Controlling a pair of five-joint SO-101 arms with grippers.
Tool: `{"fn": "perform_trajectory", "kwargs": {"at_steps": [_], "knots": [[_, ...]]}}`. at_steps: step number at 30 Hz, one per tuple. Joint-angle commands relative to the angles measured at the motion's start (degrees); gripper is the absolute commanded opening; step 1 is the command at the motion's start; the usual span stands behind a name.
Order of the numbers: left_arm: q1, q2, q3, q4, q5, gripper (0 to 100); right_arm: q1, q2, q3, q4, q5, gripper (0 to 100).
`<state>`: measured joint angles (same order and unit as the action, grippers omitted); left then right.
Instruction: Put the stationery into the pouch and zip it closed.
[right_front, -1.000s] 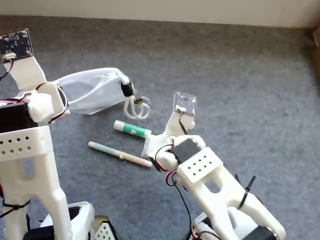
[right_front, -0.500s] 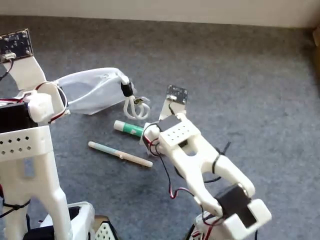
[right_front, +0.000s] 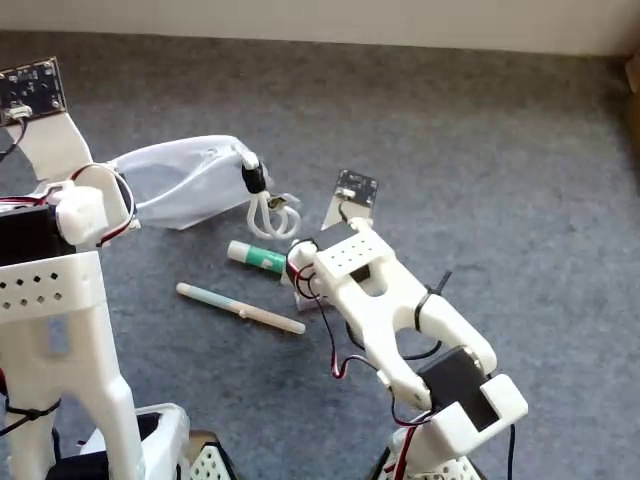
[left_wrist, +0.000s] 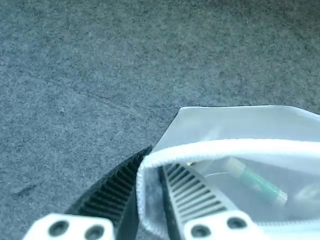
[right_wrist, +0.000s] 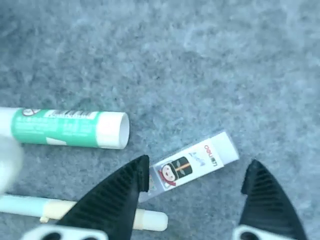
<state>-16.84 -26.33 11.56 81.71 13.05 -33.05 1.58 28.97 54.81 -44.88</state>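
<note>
Right arm has swung forward; right gripper (right_wrist: 196, 174) now hangs spread over eraser (right_wrist: 192, 162) (beside glue stick (right_wrist: 70, 129)). Left gripper (left_wrist: 155, 200) pinches pouch (left_wrist: 240, 125) rim, mouth open. Eraser pickup looks next.

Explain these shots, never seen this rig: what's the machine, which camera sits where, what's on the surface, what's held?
These are two white robot arms, each ending in a two-fingered claw. The high view looks down from a fixed camera: the left arm stands at the picture's left, and the right arm comes in from the bottom edge. The other two pictures come from cameras on each wrist, looking past that arm's own claw. On the grey carpet-like surface lie a green-and-white glue stick, a pen and an eraser in a printed sleeve. The left claw is clamped on the open rim of a translucent white pouch. The right claw is open, its fingers on either side of the eraser, holding nothing.
</note>
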Motion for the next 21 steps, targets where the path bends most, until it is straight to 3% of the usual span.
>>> {"fn": "perform_trajectory", "kwargs": {"at_steps": [1, 21], "knots": [[-0.6, 0.0, 0.9, -0.4, 0.3, 1, 1.2, -0.2, -2.9, -0.5, -0.6, 17.9], [-0.6, 0.0, 0.9, -0.4, 0.3, 1, 3.6, 2.7, -3.2, -4.1, 1.4, 16.3]]}}
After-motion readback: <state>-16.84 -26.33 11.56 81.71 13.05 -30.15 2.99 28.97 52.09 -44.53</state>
